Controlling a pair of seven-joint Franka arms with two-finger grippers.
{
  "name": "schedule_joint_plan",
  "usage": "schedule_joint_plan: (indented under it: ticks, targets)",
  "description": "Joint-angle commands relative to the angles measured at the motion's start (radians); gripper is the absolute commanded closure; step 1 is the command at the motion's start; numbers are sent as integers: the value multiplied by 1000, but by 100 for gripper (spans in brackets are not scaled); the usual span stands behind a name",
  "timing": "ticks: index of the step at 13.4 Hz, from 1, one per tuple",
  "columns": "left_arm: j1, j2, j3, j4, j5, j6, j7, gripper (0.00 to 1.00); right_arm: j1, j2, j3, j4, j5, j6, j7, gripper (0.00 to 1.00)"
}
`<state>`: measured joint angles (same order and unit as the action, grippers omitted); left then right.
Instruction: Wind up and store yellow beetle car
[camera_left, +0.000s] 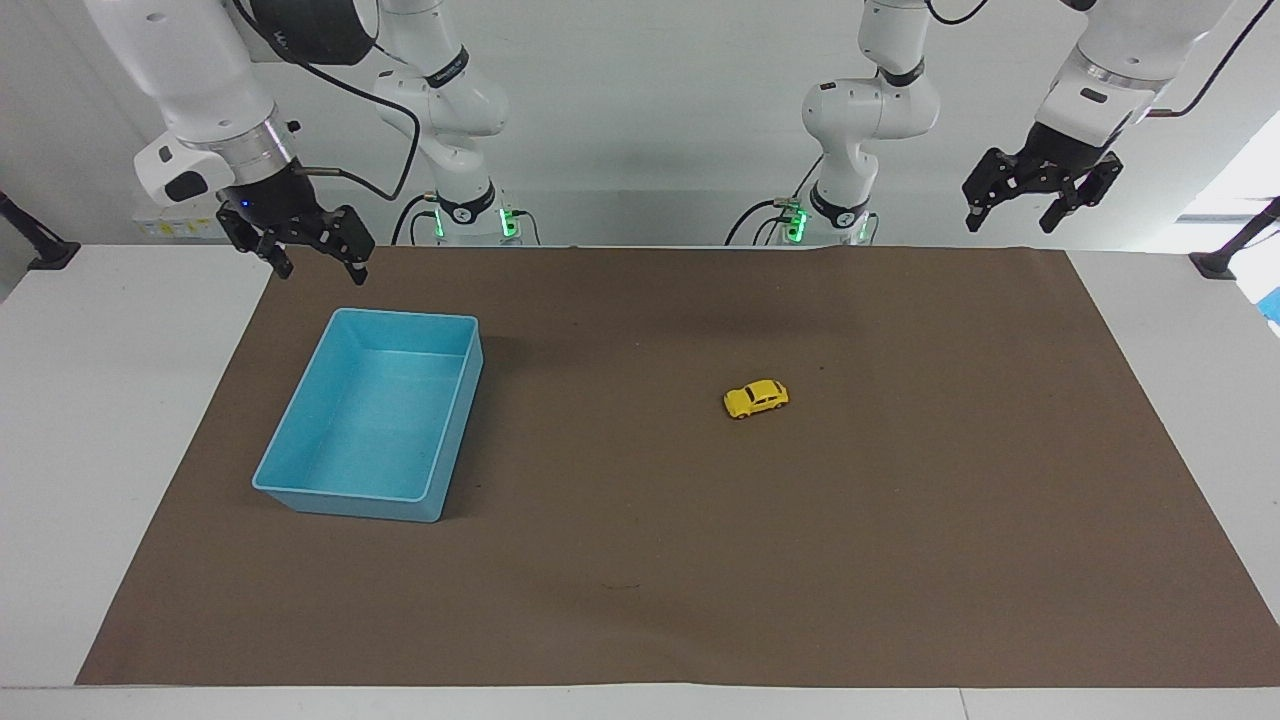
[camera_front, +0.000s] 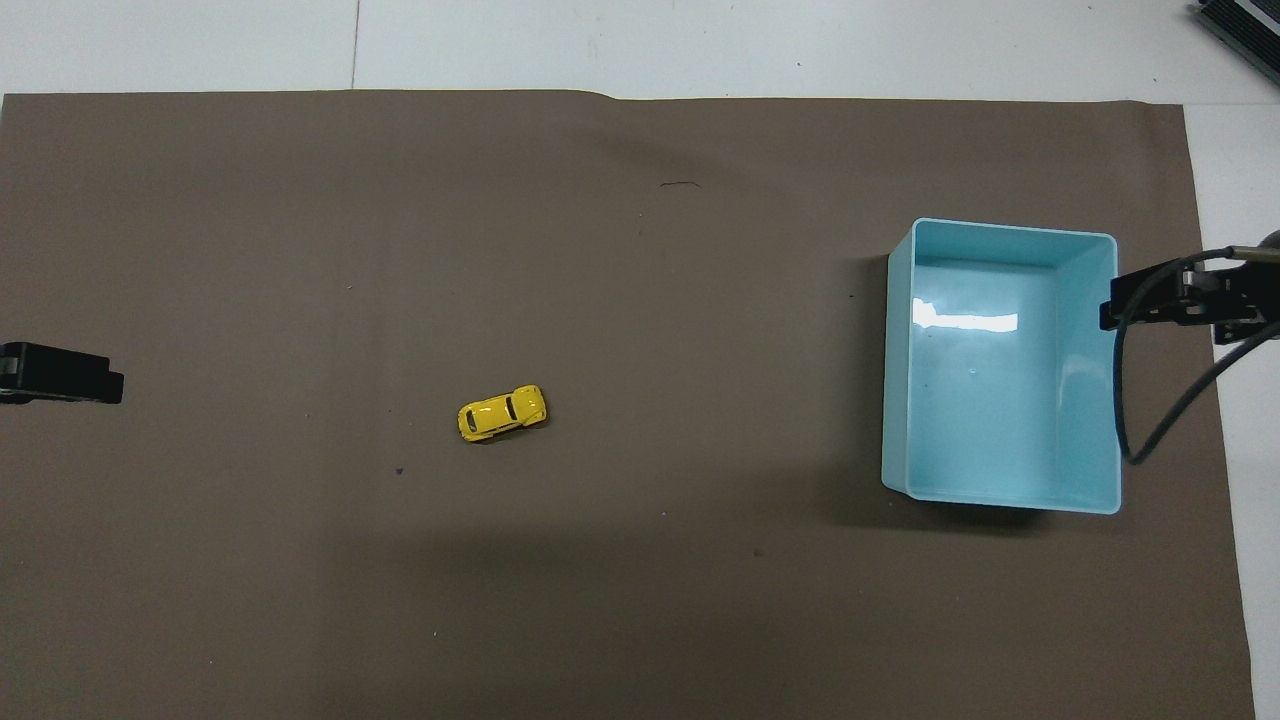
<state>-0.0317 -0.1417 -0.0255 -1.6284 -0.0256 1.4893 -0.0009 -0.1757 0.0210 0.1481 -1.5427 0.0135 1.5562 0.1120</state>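
The yellow car (camera_left: 756, 399) (camera_front: 502, 412) sat on its wheels on the brown mat (camera_left: 640, 560) (camera_front: 300, 250) covering the desk, near the middle and well apart from the empty blue bin (camera_left: 300, 487) (camera_front: 1000, 500) toward the right arm's end; the right gripper (camera_left: 318, 258) (camera_front: 1150, 300) hung, jaws open, over the mat's edge by the bin; the left gripper (camera_left: 1018, 204) (camera_front: 70, 375) waited, jaws open, above its own end; neither held anything.
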Motion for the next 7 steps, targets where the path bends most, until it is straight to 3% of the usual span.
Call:
schedule_joint_plan:
  ticks: [1,7]
  targets:
    - [9,-13,-7,-7,12,-1,-10,0,-7,-12,2,-2,6,-10,-25,0]
    - [3,-12,-11,-5,10,0,-1,0,-7,-12,2,0,6,-10,-25,0]
